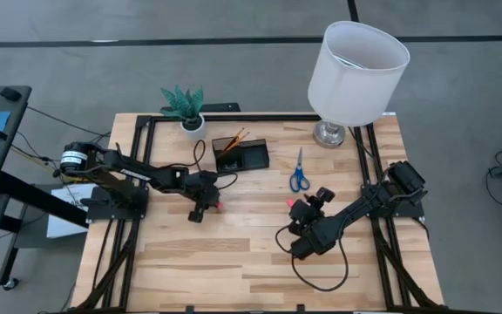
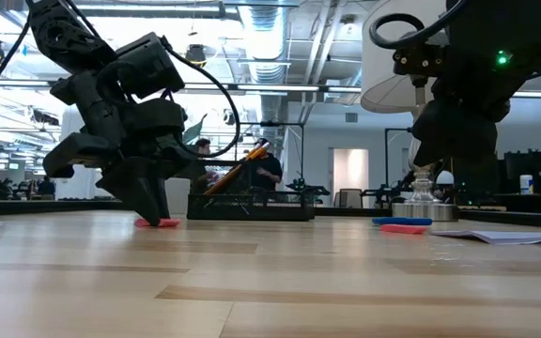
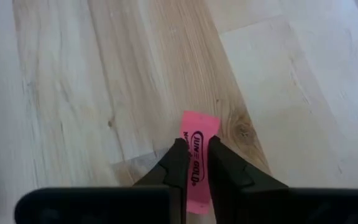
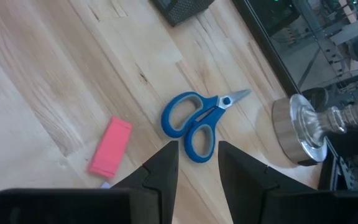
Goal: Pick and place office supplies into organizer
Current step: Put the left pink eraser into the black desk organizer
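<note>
Left arm reaches right across the desk (image 1: 234, 262), wrist bent down; left end effector (image 3: 193, 163) at the surface, fingers clamped on a pink eraser (image 3: 197, 146) lying flat on the wood, near side of the organizer (image 1: 240, 157). Right arm angled inward, right end effector (image 4: 197, 163) partly apart, empty, above the blue-handled scissors (image 4: 199, 118); second pink eraser (image 4: 110, 147) beside them. Organizer holds orange pencils (image 1: 234, 140) leaning in its cup section

The left gripper (image 3: 192, 163) hides the pink eraser's (image 3: 199, 140) near end.
</note>
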